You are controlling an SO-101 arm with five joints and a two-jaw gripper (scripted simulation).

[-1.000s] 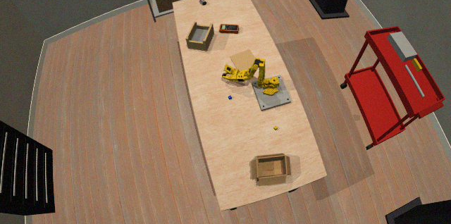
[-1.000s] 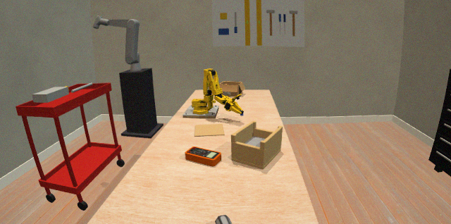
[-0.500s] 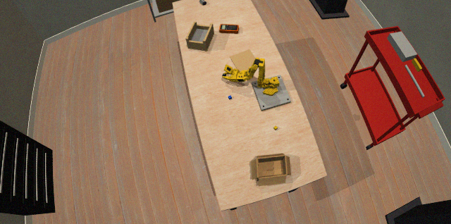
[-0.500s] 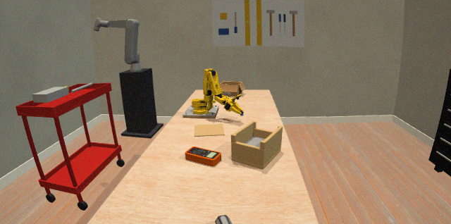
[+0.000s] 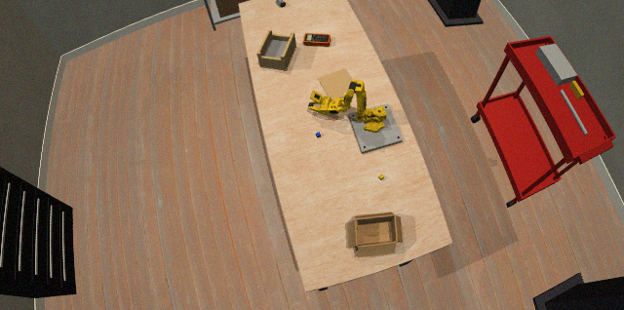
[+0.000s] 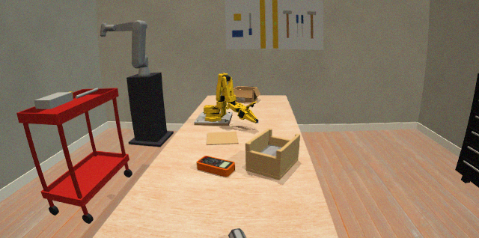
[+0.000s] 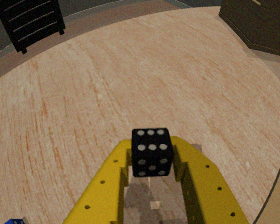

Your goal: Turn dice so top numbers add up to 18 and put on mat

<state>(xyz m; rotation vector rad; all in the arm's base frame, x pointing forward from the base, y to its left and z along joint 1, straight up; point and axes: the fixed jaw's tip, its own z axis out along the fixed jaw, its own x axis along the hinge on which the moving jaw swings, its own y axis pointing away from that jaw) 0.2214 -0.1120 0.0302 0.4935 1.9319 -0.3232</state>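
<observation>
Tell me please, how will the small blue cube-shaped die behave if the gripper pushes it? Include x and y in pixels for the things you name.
The small blue die (image 5: 318,135) (image 7: 14,221) has flat sides, so it would probably slide rather than roll. Being so small, it is likely light and easily nudged.
</observation>
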